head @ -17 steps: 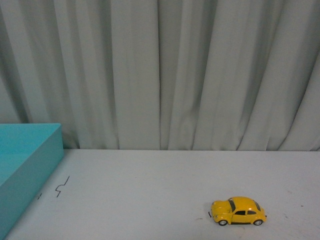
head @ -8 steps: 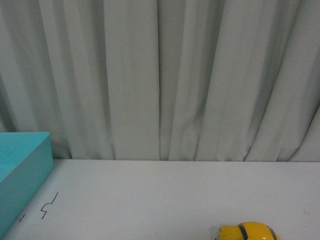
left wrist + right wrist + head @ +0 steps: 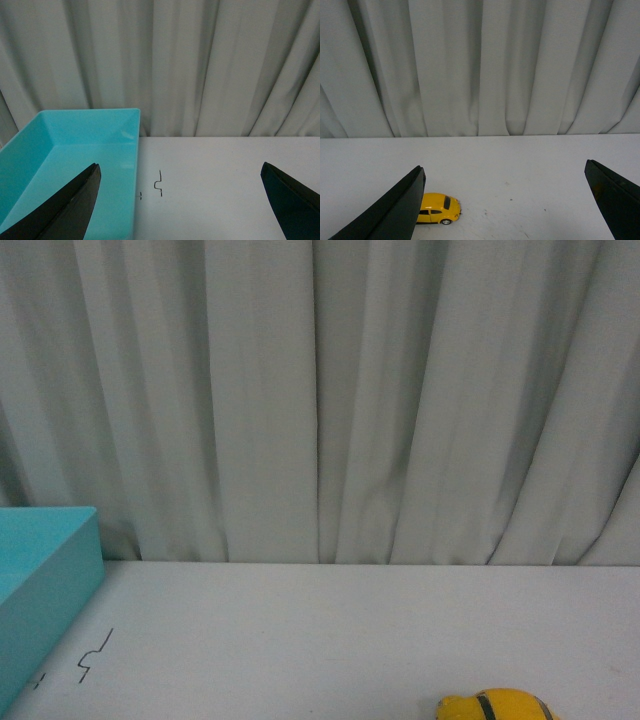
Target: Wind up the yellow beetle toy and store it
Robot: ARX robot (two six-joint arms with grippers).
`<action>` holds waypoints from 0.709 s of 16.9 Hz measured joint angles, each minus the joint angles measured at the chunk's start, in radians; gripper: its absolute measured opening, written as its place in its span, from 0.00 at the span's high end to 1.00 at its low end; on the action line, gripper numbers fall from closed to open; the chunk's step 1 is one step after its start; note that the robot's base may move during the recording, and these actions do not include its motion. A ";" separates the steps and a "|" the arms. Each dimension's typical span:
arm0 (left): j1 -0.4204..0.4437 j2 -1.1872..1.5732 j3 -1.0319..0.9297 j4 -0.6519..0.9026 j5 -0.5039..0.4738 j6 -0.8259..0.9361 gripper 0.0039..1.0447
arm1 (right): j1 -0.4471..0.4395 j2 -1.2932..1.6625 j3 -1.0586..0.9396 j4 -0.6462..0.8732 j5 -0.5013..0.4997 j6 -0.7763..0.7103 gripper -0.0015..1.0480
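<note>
The yellow beetle toy (image 3: 497, 707) stands on the white table at the lower edge of the front view, only its roof showing. In the right wrist view the yellow beetle toy (image 3: 439, 208) sits on its wheels, partly hidden behind one dark finger (image 3: 395, 212). My right gripper (image 3: 502, 205) is open and holds nothing; the toy lies beside it, not between its fingers. My left gripper (image 3: 177, 207) is open too, hanging over the bin's edge and bare table. Neither arm shows in the front view.
A turquoise bin (image 3: 45, 595) stands at the table's left, seen open-topped as the turquoise bin (image 3: 65, 160) in the left wrist view. Small black pen marks (image 3: 95, 654) lie beside it. A grey curtain (image 3: 320, 390) closes off the back of the table.
The front view has tilted upward: the toy has slid from the lower right to the very bottom edge, and more curtain shows. The toy itself stays put on the table.
</note>
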 joint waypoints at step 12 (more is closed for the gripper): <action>0.000 0.000 0.000 0.000 0.000 0.000 0.06 | -0.155 0.294 -0.001 0.438 -0.011 0.121 0.06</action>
